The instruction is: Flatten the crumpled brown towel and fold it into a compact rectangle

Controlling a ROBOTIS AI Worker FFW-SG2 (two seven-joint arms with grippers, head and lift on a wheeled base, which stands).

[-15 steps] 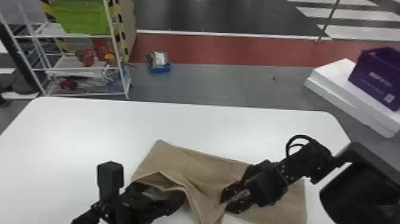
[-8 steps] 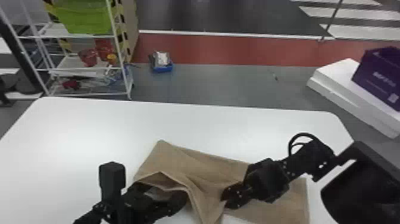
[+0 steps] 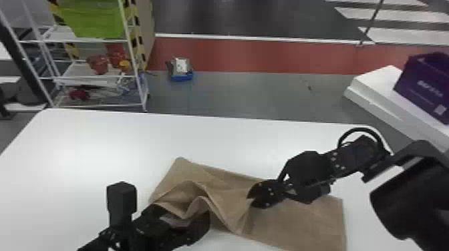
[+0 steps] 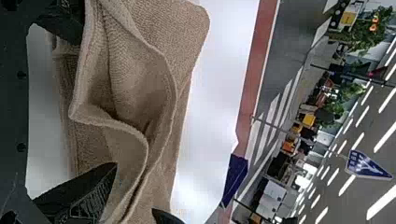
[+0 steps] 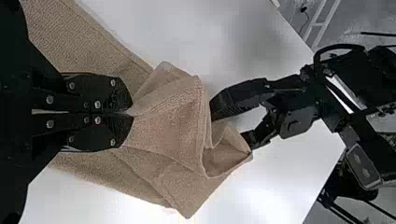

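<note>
The brown towel (image 3: pixel 300 220) lies on the white table, flat toward the right and rumpled into raised folds toward the left. On its middle, my right gripper (image 3: pixel 251 201) pinches a fold. In the right wrist view the right gripper (image 5: pixel 130 113) has its fingers together on that towel fold. My left gripper (image 3: pixel 182 218) is at the towel's near left edge, its fingers spread around the raised folds. The left wrist view shows the left gripper (image 4: pixel 100 93) open, with loose layers of the towel (image 4: pixel 135 88) between and beyond its fingers.
The white table (image 3: pixel 100 143) extends left of and behind the towel. Past its far edge stand a wire shelf (image 3: pixel 100 105) with a green bin and a small blue box (image 3: pixel 182 76) on the floor. A purple box (image 3: pixel 424 86) rests on white slabs at the right.
The right gripper's fingers, apart a second ago, have come together on the towel fold. The left gripper has hardly moved.
</note>
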